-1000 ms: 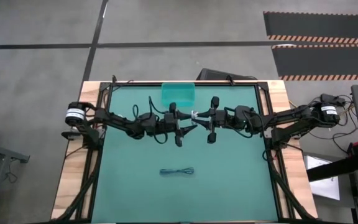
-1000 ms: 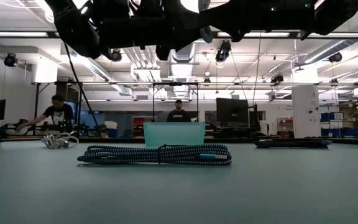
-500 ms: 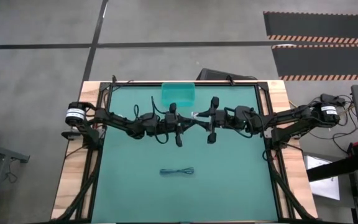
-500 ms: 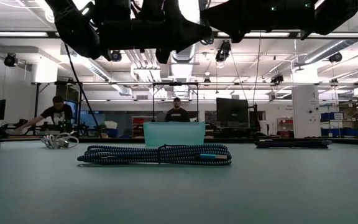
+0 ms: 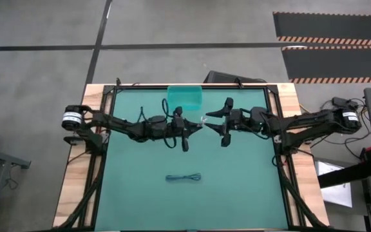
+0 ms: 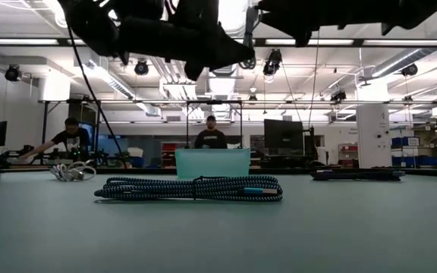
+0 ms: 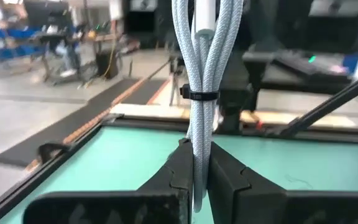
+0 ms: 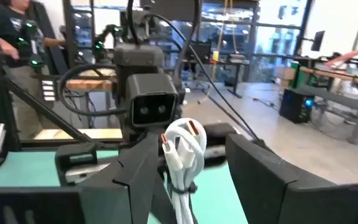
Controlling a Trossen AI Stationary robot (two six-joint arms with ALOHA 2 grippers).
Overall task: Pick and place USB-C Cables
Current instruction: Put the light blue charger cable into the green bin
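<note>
With the left gripper [image 5: 194, 127] clenching the white cable [image 7: 199, 93] mid-air and right gripper [image 5: 215, 119] released, a thin pinch is risking slippage.

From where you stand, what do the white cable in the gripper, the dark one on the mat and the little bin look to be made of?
White cable: woven fabric sleeve, matte, braid visible; a thin dark tie binds it.
Dark cable: braided too, black flecked with blue, with a teal plug end.
Bin: probably translucent teal plastic, smooth walls.
Mat: smooth matte green; material unclear.
</note>
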